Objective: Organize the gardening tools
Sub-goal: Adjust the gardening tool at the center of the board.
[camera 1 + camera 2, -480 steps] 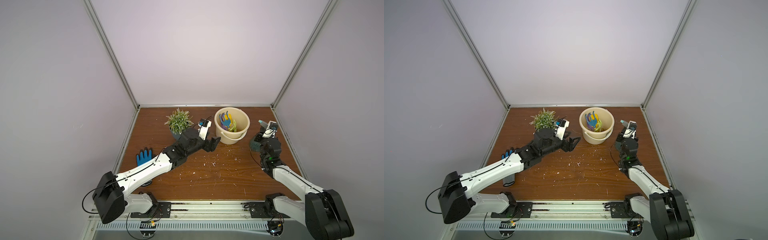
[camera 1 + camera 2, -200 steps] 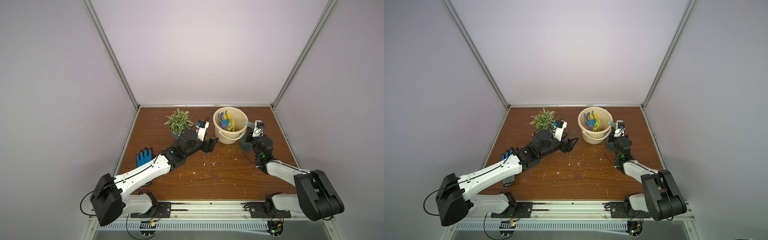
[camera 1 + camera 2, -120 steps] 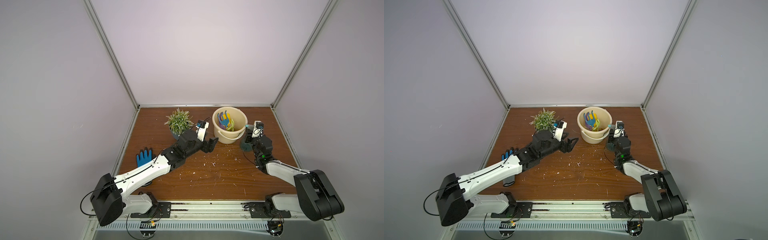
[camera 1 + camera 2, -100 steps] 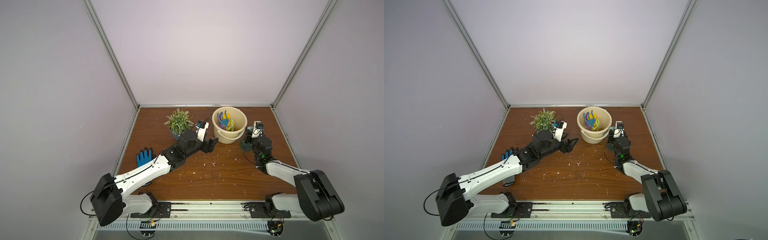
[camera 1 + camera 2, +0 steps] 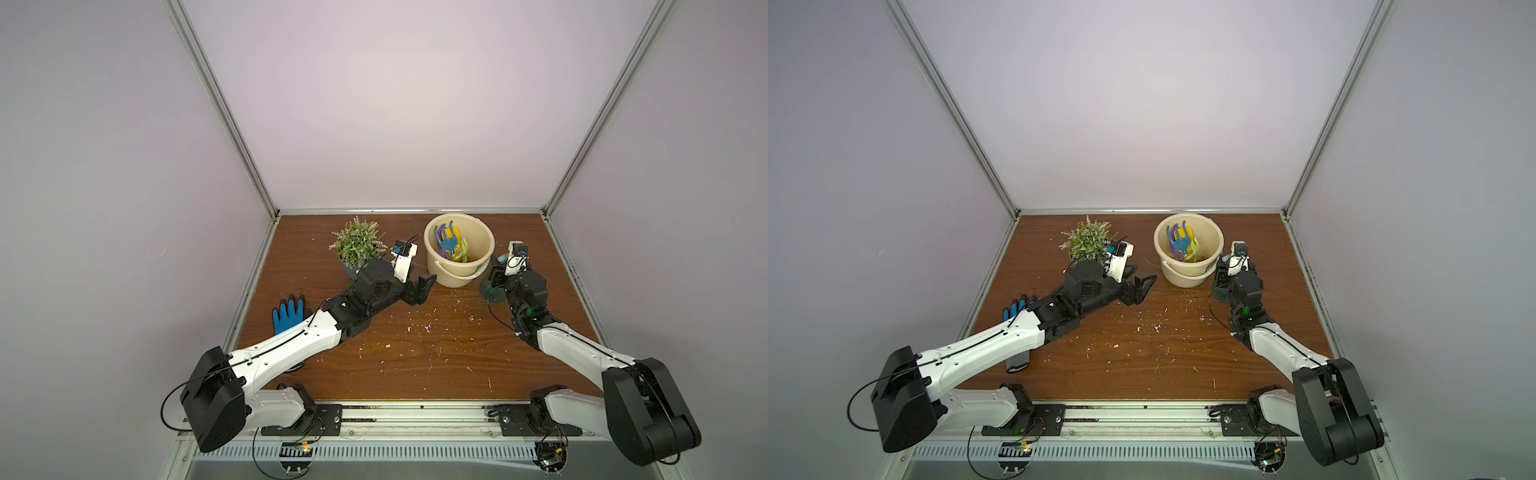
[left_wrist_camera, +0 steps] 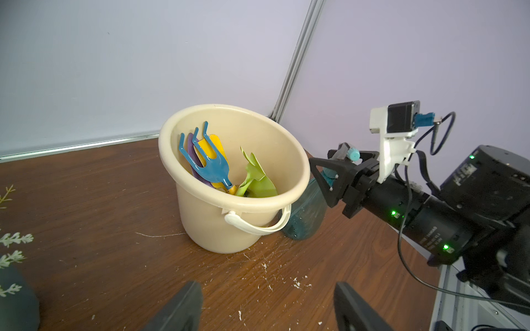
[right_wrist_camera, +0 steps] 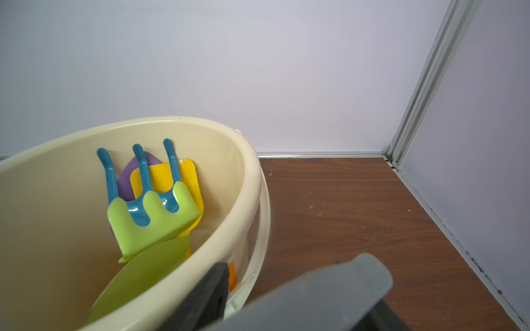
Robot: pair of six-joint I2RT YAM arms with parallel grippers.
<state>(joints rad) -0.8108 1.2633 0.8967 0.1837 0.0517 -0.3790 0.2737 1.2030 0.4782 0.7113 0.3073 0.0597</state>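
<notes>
The teal spray bottle (image 6: pixel 304 217) stands upright on the wooden table (image 5: pixel 415 353), right of centre in both top views and hard against the right flank of the cream bucket (image 5: pixel 457 278). We cannot tell whether the two touch. Inside the bucket lean the hand tools: a blue fork (image 6: pixel 212 169), a yellow trowel (image 6: pixel 215 146), a purple blade (image 6: pixel 190 143) behind them, and lime pieces (image 6: pixel 258 183).

The right gripper (image 6: pixel 334 160) sits at the bottle's spray head with a black finger on either side of the neck. We cannot tell whether the pads press on it or stand clear. The left gripper (image 5: pixel 419 286) hangs just left of the bucket's base in a top view, jaws wide apart and empty. Further left in that view sit the potted plant (image 5: pixel 357 245) and, nearer the lower left of the table, the blue glove (image 5: pixel 288 316).

We judge the tidying nearly done. The weak point is the bottle, because a finger dragging on the nozzle or trigger as the arm pulls away could tip it over. If the arm pushed toward the bucket instead, it could shove the bucket and rattle the tools. The left gripper is close enough to clip the bucket if it swings right.
</notes>
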